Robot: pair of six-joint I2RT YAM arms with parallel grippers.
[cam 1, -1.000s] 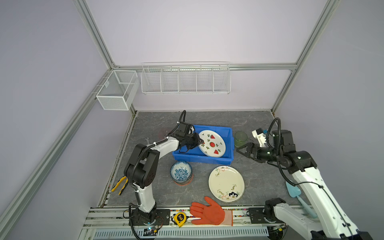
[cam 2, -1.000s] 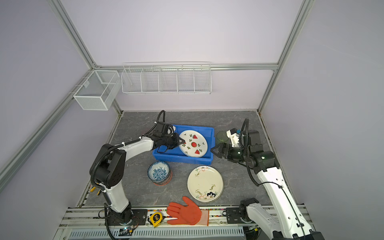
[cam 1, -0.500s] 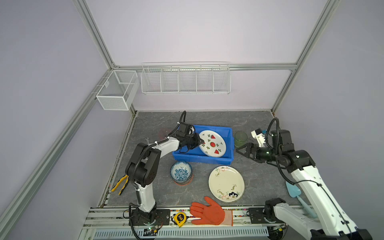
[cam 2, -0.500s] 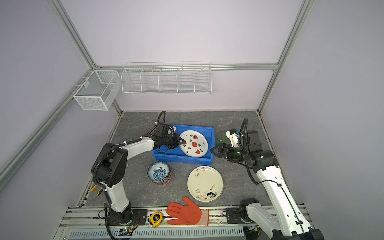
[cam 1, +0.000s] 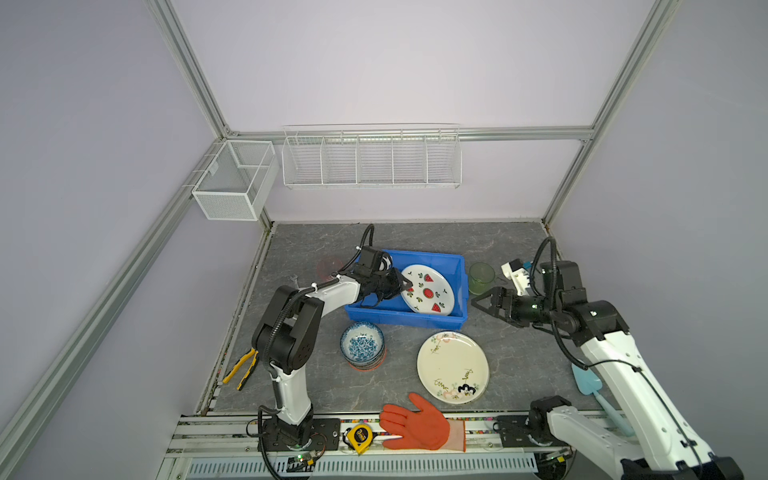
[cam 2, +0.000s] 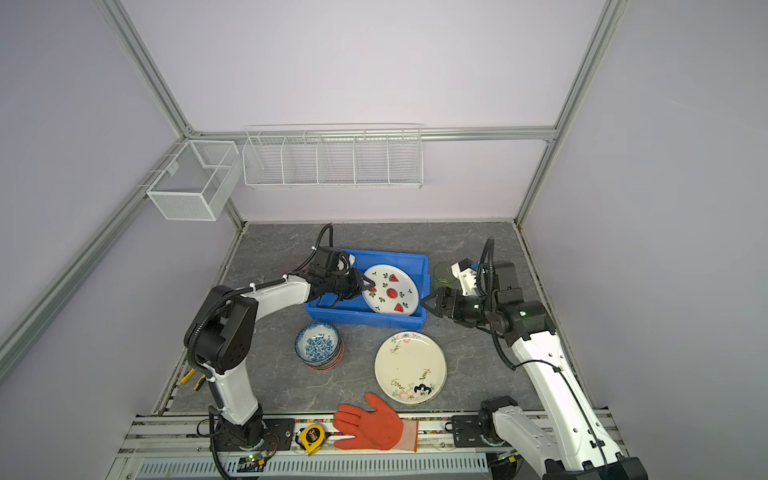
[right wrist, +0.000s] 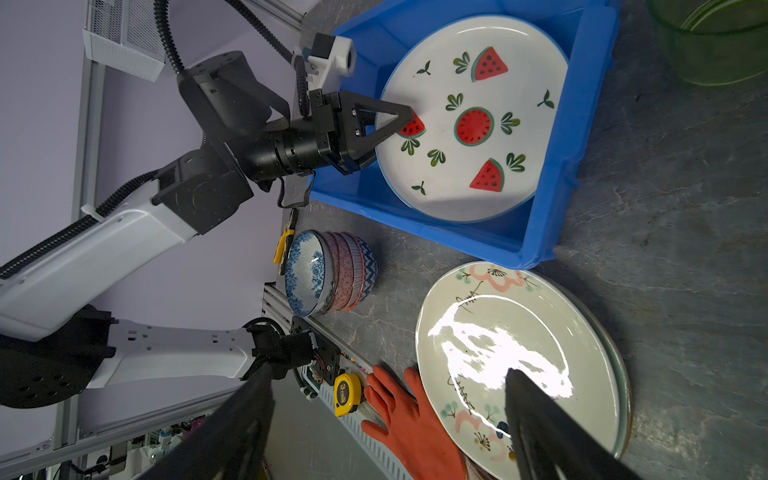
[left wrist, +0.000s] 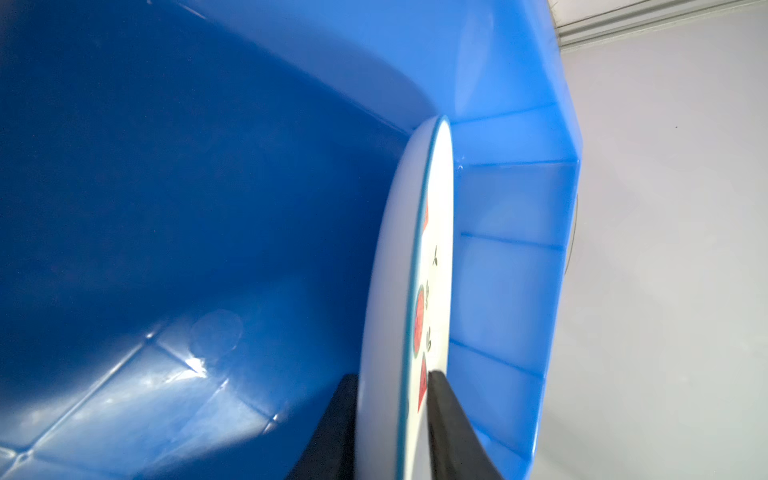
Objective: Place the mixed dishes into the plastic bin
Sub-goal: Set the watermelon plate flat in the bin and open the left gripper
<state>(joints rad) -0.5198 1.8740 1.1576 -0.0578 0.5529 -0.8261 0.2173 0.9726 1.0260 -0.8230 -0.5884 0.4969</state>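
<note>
Two fingers (left wrist: 449, 424) of the left gripper (cam 1: 410, 283) straddle the rim of the watermelon plate (cam 1: 432, 291) inside the blue bin (cam 1: 405, 320); grip unclear. Beside the bin, the right gripper (cam 1: 482, 298) gapes empty.

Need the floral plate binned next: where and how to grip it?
Probably pinch the floral plate by its rim, one finger over, one under, from the right, nearest the open right gripper. It lies flat, too wide to span, on a green plate, so slide between the rims.
</note>
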